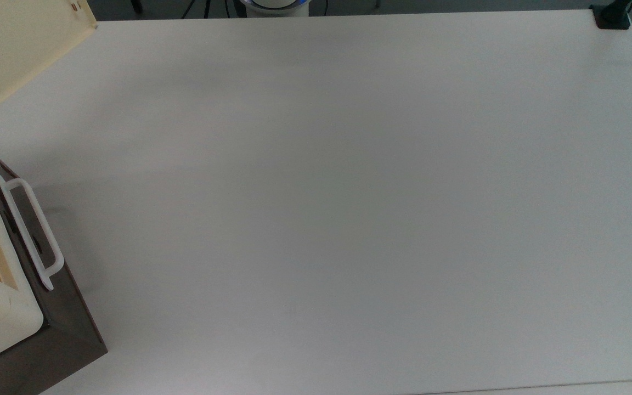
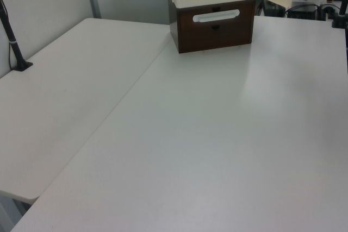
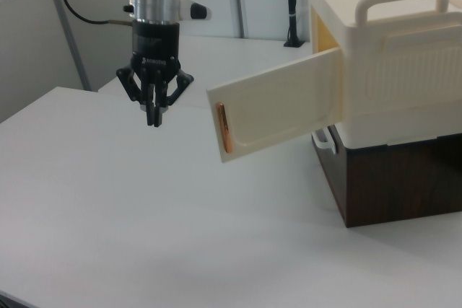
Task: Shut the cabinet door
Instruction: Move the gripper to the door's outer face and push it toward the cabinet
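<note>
Left of the open pale cream plastic cabinet door (image 3: 278,110) in the right view, I see my black gripper (image 3: 154,117) hanging with fingers closed, holding nothing.

Apart from the brand name on my black gripper, no readable text, label, brand, number or sign is showing on anything in these views (neither on the cream cabinet parts nor on the dark brown base).
</note>
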